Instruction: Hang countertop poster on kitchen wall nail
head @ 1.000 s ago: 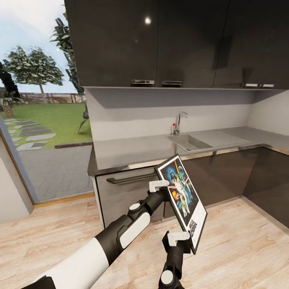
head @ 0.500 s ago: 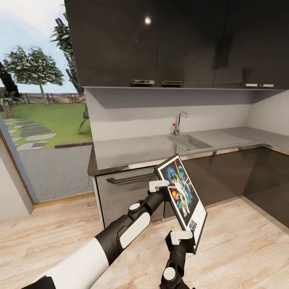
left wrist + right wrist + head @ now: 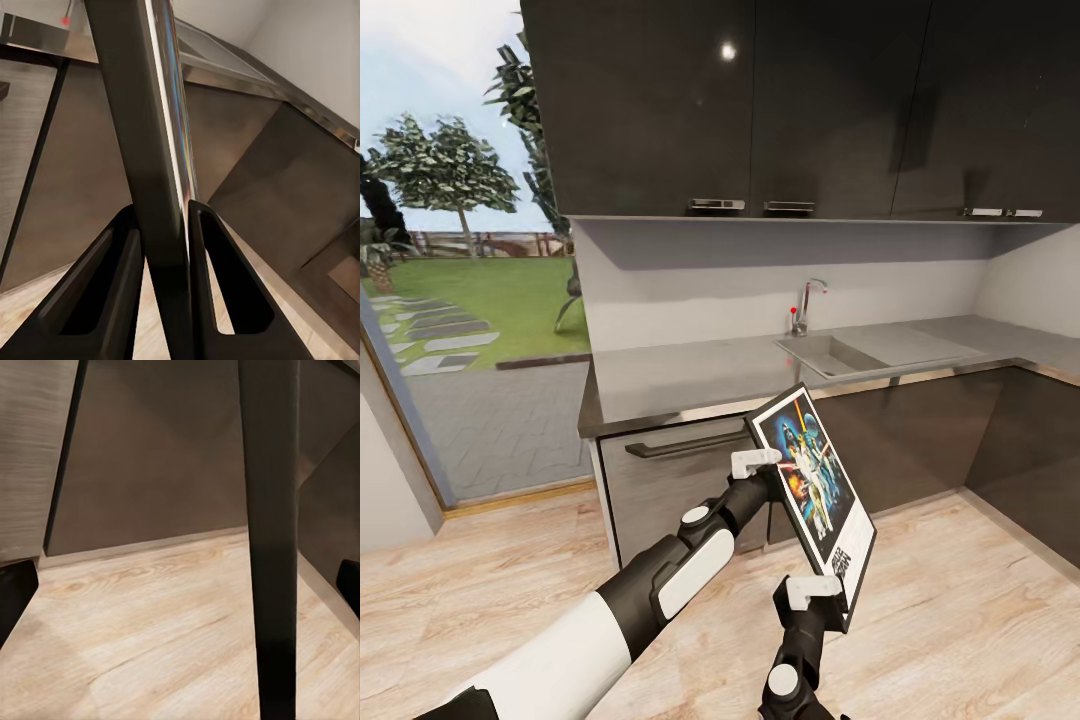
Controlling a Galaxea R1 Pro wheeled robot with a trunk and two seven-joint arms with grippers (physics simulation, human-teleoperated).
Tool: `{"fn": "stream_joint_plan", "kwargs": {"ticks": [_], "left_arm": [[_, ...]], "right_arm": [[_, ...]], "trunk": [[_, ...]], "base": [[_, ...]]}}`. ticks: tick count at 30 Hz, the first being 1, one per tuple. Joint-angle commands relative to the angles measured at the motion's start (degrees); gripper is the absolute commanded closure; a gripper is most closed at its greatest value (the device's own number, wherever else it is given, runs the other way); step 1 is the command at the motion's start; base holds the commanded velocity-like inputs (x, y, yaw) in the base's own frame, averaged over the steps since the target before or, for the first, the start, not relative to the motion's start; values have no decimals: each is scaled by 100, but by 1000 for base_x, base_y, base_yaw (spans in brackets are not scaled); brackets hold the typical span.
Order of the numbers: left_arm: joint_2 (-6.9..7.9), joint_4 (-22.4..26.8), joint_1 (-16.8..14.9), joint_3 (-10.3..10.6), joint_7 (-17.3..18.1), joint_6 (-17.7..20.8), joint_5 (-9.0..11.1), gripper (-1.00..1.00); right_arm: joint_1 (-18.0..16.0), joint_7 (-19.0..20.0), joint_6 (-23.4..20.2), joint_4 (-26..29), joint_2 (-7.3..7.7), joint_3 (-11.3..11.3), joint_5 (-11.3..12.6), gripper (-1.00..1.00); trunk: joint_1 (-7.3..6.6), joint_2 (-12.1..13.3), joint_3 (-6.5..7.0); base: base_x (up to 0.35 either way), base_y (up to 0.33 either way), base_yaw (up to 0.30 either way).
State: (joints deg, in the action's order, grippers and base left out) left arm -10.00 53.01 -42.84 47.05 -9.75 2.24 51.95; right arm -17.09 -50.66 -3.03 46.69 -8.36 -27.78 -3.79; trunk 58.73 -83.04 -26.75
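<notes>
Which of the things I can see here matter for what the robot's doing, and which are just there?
Part of the job: poster, left gripper shut on it, right gripper at its lower edge, kitchen countertop.

Just there: sink, tap, wall cabinets.

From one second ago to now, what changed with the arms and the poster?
The right gripper stayed at the poster's lower edge, its jaws wide apart, with the frame between them. The left gripper kept its clamp on the poster, which stayed tilted in front of the kitchen countertop.
</notes>
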Motion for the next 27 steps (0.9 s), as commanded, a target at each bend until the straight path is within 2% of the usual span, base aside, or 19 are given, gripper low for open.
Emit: {"fn": "stream_joint_plan", "kwargs": {"ticks": [1,27], "left_arm": [[0,8,-5,7,-35,14,26,100],[0,8,-5,6,-35,5,26,100]], "right_arm": [[-5,-32,-26,-2,0,-8,-23,-100],[30,-80,71,355,1,-24,-16,-100]], "trunk": [[0,-4,-6],[0,-4,-6]], "base": [[0,0,0],[0,0,0]]}}
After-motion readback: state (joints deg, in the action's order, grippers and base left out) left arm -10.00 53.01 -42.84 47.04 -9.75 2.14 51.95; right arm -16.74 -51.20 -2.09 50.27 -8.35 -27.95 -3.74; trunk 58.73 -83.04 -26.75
